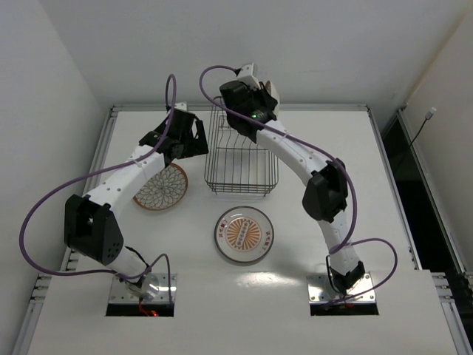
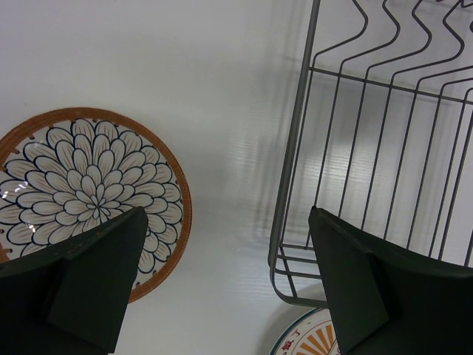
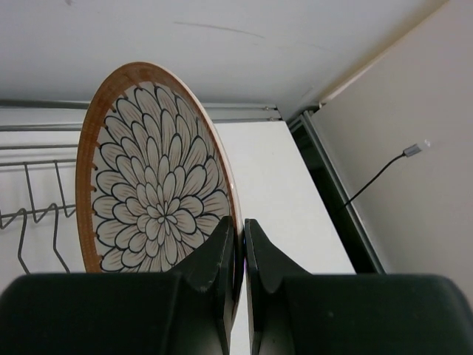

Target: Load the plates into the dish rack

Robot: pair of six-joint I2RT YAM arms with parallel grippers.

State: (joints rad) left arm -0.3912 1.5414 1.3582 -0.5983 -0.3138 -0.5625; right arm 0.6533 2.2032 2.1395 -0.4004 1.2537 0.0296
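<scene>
My right gripper is shut on the rim of a brown-rimmed floral plate, which it holds upright on edge. In the top view this arm reaches over the far end of the black wire dish rack. A second brown-rimmed floral plate lies flat on the table left of the rack, partly under my left arm. The pale-rimmed plate with an orange centre lies flat in front of the rack. My left gripper hangs open above the bare table between the floral plate and the rack's near left corner.
The rack's upright wavy dividers stand at its far end. A metal rail edges the table, with walls close behind and to the right. A cable hangs on the right wall. Purple cables loop off both arms.
</scene>
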